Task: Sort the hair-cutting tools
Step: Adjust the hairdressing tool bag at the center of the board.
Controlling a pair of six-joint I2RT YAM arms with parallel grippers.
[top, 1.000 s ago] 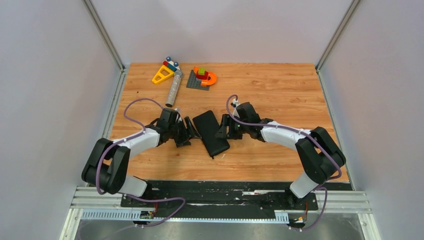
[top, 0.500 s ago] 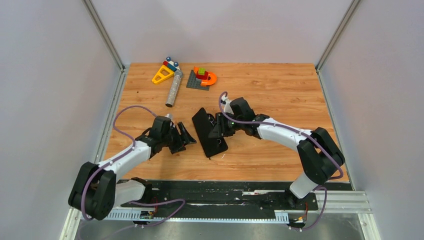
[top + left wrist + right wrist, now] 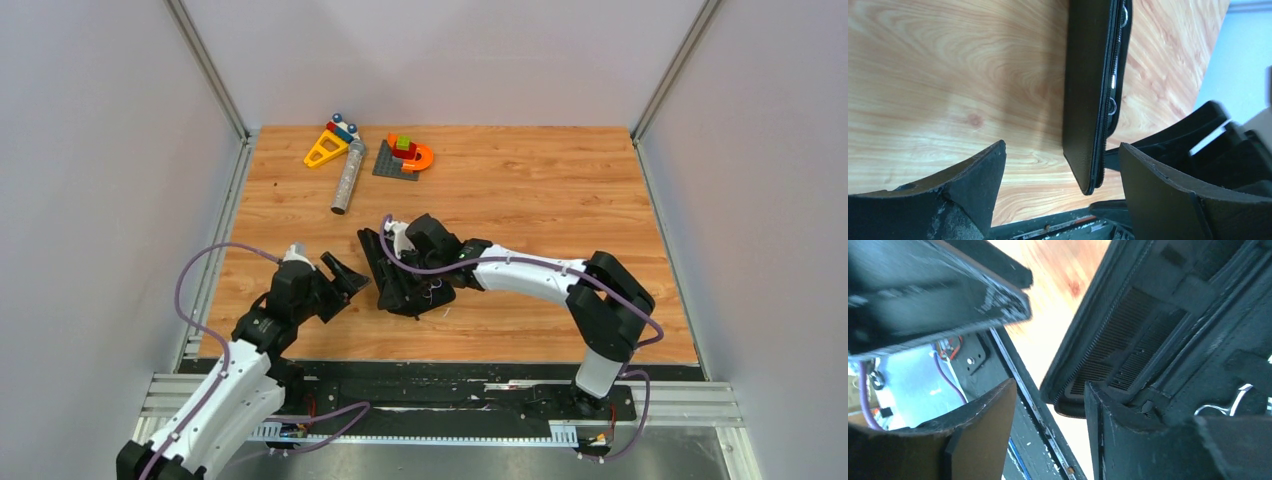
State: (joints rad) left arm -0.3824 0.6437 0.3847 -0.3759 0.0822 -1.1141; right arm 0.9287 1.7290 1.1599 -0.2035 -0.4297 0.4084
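Note:
A black zip case lies with its lid raised on the wooden table, partly open. My right gripper is at it, jaws apart; one finger is tucked inside the case and the other is outside. Inside show a black comb's teeth and a silver scissors ring. My left gripper hangs open a little left of the case, touching nothing. The left wrist view gives the case edge-on between the open fingertips of the left gripper, silver glinting through its zip.
At the back left lie a grey cylinder, a yellow triangular toy and a grey plate with coloured blocks. The black rail at the table's front edge runs just in front of the case. Grey walls close in both sides.
My right arm has swung the case's lid leftward, partly open. My left arm has pulled back toward the near left, its jaws spread wider.

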